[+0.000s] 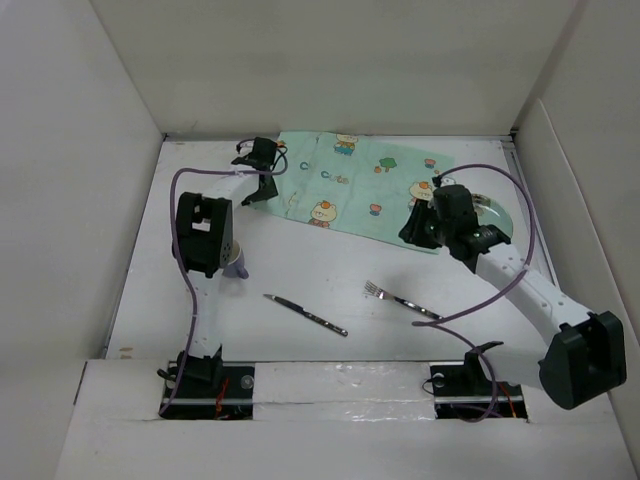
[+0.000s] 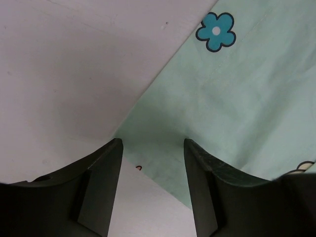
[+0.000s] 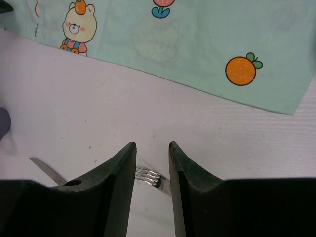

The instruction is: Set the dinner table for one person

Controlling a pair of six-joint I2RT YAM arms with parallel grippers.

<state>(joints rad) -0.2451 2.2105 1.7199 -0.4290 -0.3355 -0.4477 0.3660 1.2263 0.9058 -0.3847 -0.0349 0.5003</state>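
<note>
The white dinner table (image 1: 300,270) holds a mint-green cartoon placemat (image 1: 365,185) at the back centre. My left gripper (image 1: 258,190) is open above the mat's left corner; in the left wrist view that corner (image 2: 163,148) lies between the fingers of the gripper (image 2: 153,143). My right gripper (image 1: 415,232) is open and empty well above the mat's front right edge. In the right wrist view the gripper (image 3: 152,145) shows the fork's tines (image 3: 148,175) below the gap. The fork (image 1: 400,298) and a knife (image 1: 305,314) lie in front.
A pale plate (image 1: 497,215) sits at the right, partly hidden by the right arm. A purple cup (image 1: 237,264) stands by the left arm. White walls enclose the table on the left, back and right.
</note>
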